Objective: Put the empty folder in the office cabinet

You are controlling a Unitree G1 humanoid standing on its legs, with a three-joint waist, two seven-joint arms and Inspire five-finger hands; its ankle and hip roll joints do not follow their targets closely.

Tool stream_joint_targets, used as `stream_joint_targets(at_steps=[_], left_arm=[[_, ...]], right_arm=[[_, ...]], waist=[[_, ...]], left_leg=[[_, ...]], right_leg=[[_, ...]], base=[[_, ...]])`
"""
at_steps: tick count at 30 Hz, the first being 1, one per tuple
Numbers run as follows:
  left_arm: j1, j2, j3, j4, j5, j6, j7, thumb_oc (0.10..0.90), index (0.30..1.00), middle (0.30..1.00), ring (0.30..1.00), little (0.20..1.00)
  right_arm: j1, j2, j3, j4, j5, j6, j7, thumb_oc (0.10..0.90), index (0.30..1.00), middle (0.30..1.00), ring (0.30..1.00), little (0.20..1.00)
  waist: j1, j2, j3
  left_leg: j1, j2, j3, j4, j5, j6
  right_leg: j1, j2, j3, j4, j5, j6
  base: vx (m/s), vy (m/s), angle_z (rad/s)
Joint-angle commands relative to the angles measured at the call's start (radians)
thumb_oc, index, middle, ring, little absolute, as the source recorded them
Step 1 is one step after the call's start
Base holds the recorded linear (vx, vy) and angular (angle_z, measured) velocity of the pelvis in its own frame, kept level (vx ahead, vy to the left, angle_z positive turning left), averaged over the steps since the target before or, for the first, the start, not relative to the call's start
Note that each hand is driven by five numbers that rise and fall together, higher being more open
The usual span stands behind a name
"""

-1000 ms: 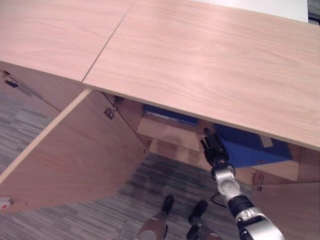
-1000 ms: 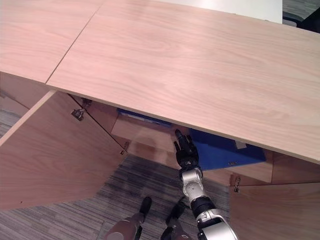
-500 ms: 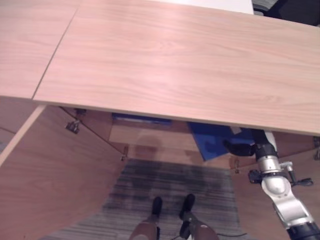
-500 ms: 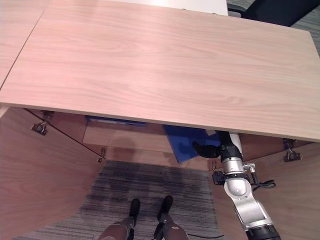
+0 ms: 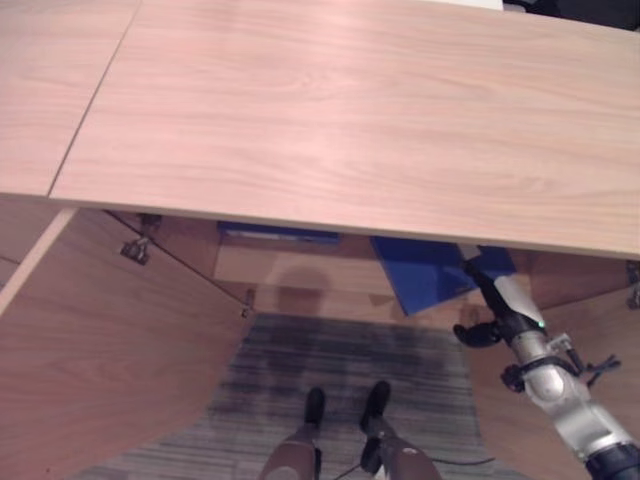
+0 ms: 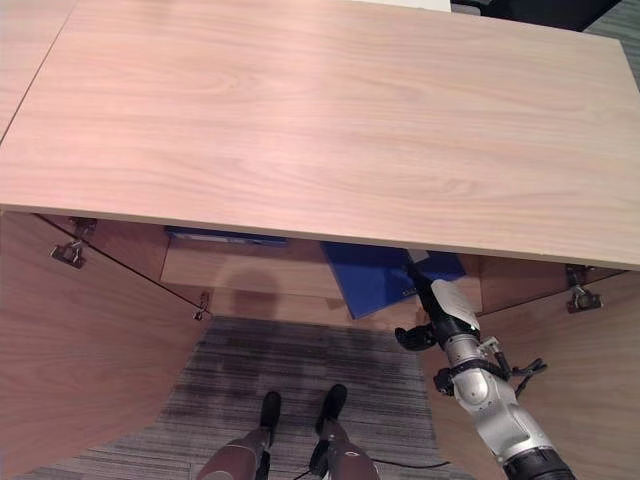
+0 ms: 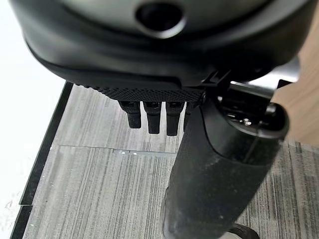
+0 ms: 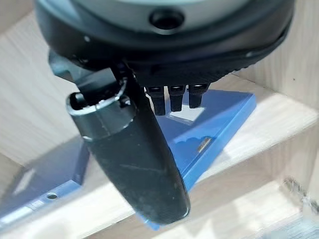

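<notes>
The blue folder [image 6: 372, 272] lay flat on the shelf [image 6: 250, 265] inside the open cabinet under the desk [image 6: 320, 110]. The right hand [image 6: 440, 305] hovered just beside it, fingers relaxed and empty. The left hand [image 7: 154, 112] hung above the floor [image 7: 99, 189], fingers loose.

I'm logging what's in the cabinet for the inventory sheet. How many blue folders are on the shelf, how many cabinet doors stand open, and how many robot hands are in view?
Blue folders: 2, one angled at the shelf front, one further back
Open cabinet doors: 2, left door, right door
Robot hands: 2, right robot hand, left robot hand
Total: 6
</notes>
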Motion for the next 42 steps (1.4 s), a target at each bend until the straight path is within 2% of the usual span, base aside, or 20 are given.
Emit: stream_joint_targets(at_steps=[1, 4, 7, 10, 16, 18, 22, 26, 31, 32, 33, 34, 35, 36, 42], left_arm=[[0.041, 0.074, -0.013, 0.064, 0.024, -0.004, 0.049, 0.800, 0.900, 0.900, 0.900, 0.900], [0.034, 0.083, -0.018, 0.063, 0.021, -0.005, 0.051, 0.800, 0.900, 0.900, 0.900, 0.900], [0.017, 0.092, -0.038, 0.064, 0.002, -0.011, 0.055, 0.800, 0.900, 0.900, 0.900, 0.900], [0.013, 0.092, -0.041, 0.063, -0.003, -0.013, 0.056, 0.800, 0.900, 0.900, 0.900, 0.900], [-0.022, 0.098, -0.081, 0.042, -0.049, -0.030, 0.069, 0.800, 0.900, 0.900, 0.900, 0.900], [-0.031, 0.101, -0.098, 0.015, -0.062, -0.040, 0.073, 0.800, 0.900, 0.900, 0.900, 0.900], [-0.036, 0.099, -0.112, -0.005, -0.075, -0.048, 0.071, 0.800, 0.900, 0.900, 0.900, 0.900], [-0.051, 0.094, -0.136, -0.026, -0.098, -0.054, 0.075, 0.800, 0.900, 0.900, 0.900, 0.900], [-0.064, 0.088, -0.145, -0.033, -0.119, -0.061, 0.084, 0.800, 0.900, 0.900, 0.900, 0.900], [-0.066, 0.088, -0.149, -0.040, -0.120, -0.062, 0.086, 0.800, 0.900, 0.900, 0.900, 0.900], [-0.067, 0.087, -0.150, -0.041, -0.120, -0.062, 0.086, 0.800, 0.900, 0.900, 0.900, 0.900], [-0.070, 0.092, -0.152, -0.050, -0.132, -0.067, 0.085, 0.800, 0.900, 0.900, 0.900, 0.900], [-0.069, 0.094, -0.156, -0.053, -0.135, -0.067, 0.084, 0.800, 0.900, 0.900, 0.900, 0.900], [-0.066, 0.098, -0.159, -0.052, -0.134, -0.066, 0.082, 0.800, 0.900, 0.900, 0.900, 0.900], [-0.061, 0.120, -0.166, -0.050, -0.132, -0.065, 0.067, 0.800, 0.900, 0.900, 0.900, 0.900]], right_arm=[[-0.180, -0.102, 0.034, -0.010, -0.086, -0.024, -0.079, 0.800, 0.900, 0.900, 0.900, 0.900], [-0.235, -0.108, 0.071, 0.037, -0.077, -0.012, -0.080, 0.800, 0.900, 0.900, 0.900, 0.900], [-0.325, -0.096, 0.114, 0.110, -0.062, 0.002, -0.102, 0.800, 0.900, 0.900, 0.900, 0.900], [-0.344, -0.091, 0.122, 0.116, -0.061, 0.005, -0.108, 0.800, 0.900, 0.900, 0.900, 0.900], [-0.488, -0.101, 0.181, 0.143, -0.074, 0.022, -0.146, 0.800, 0.900, 0.900, 0.900, 0.900], [-0.571, -0.135, 0.248, 0.166, -0.147, 0.035, -0.144, 0.800, 0.900, 0.900, 0.900, 0.900], [-0.621, -0.151, 0.298, 0.188, -0.180, 0.045, -0.140, 0.800, 0.900, 0.900, 0.900, 0.900], [-0.722, -0.153, 0.341, 0.247, -0.271, 0.099, -0.168, 0.800, 0.900, 0.900, 0.900, 0.900], [-0.846, -0.148, 0.395, 0.296, -0.314, 0.129, -0.205, 0.800, 0.900, 0.900, 0.900, 0.900], [-0.865, -0.155, 0.404, 0.300, -0.319, 0.130, -0.200, 0.800, 0.900, 0.900, 0.900, 0.900], [-0.867, -0.156, 0.405, 0.301, -0.318, 0.130, -0.200, 0.800, 0.900, 0.900, 0.900, 0.900], [-0.895, -0.166, 0.426, 0.307, -0.321, 0.133, -0.197, 0.800, 0.900, 0.900, 0.900, 0.900], [-0.907, -0.170, 0.436, 0.312, -0.305, 0.127, -0.193, 0.800, 0.900, 0.900, 0.900, 0.900], [-0.915, -0.171, 0.444, 0.321, -0.292, 0.125, -0.181, 0.800, 0.900, 0.900, 0.900, 0.900], [-1.004, -0.158, 0.551, 0.407, -0.249, 0.112, -0.109, 0.800, 0.900, 0.900, 0.900, 0.900]], waist=[[0.024, -0.044, -0.017], [0.027, -0.045, -0.002], [0.040, -0.042, 0.038], [0.042, -0.042, 0.046], [0.052, -0.052, 0.117], [0.061, -0.058, 0.154], [0.063, -0.058, 0.181], [0.060, -0.055, 0.219], [0.064, -0.058, 0.236], [0.067, -0.053, 0.232], [0.064, -0.056, 0.241], [0.065, -0.055, 0.248], [0.065, -0.058, 0.251], [0.069, -0.058, 0.243], [0.081, -0.070, 0.256]], left_leg=[[0.000, -0.008, -0.045, -0.014, -0.060, 0.011], [-0.007, -0.010, -0.047, -0.014, -0.057, 0.012], [-0.028, -0.009, -0.040, -0.010, -0.049, 0.015], [-0.035, -0.009, -0.038, -0.006, -0.047, 0.015], [-0.128, -0.015, -0.030, 0.061, -0.050, 0.013], [-0.170, -0.018, -0.027, 0.085, -0.053, 0.015], [-0.193, -0.021, -0.026, 0.105, -0.056, 0.016], [-0.236, -0.030, -0.013, 0.158, -0.077, 0.019], [-0.258, -0.031, -0.003, 0.177, -0.083, 0.023], [-0.248, -0.022, -0.015, 0.173, -0.110, 0.017], [-0.260, -0.031, -0.003, 0.178, -0.085, 0.022], [-0.264, -0.031, -0.007, 0.181, -0.084, 0.021], [-0.264, -0.030, -0.006, 0.182, -0.082, 0.020], [-0.251, -0.020, -0.017, 0.176, -0.108, 0.014], [-0.253, -0.015, -0.021, 0.172, -0.107, 0.011]], right_leg=[[0.033, -0.033, 0.018, 0.006, -0.027, 0.097], [0.023, -0.033, 0.021, 0.009, -0.023, 0.097], [-0.001, -0.036, 0.024, 0.018, -0.015, 0.096], [-0.009, -0.037, 0.025, 0.022, -0.015, 0.095], [-0.073, -0.052, 0.021, 0.050, -0.004, 0.091], [-0.107, -0.052, 0.023, 0.060, 0.002, 0.091], [-0.127, -0.059, 0.019, 0.075, 0.001, 0.090], [-0.157, -0.069, 0.019, 0.096, 0.006, 0.088], [-0.176, -0.068, 0.030, 0.099, 0.015, 0.087], [-0.169, -0.055, 0.044, 0.098, -0.005, 0.097], [-0.178, -0.067, 0.030, 0.100, 0.014, 0.086], [-0.183, -0.068, 0.029, 0.101, 0.013, 0.086], [-0.184, -0.067, 0.029, 0.101, 0.013, 0.085], [-0.174, -0.053, 0.042, 0.099, -0.006, 0.095], [-0.176, -0.045, 0.042, 0.093, -0.001, 0.093]], base=[[0.00, 0.000, 0.00], [-0.04, -0.007, 0.03], [-0.07, 0.001, -0.04], [-0.03, 0.000, 0.00], [-0.08, -0.017, 0.03], [-0.11, -0.022, 0.08], [-0.06, -0.006, 0.00], [-0.06, 0.009, 0.02], [-0.01, 0.005, -0.03], [-0.01, -0.004, -0.06], [-0.02, -0.008, -0.05], [-0.11, 0.009, -0.02], [0.08, -0.031, 0.02], [0.09, -0.037, 0.03], [0.02, -0.008, 0.00]])
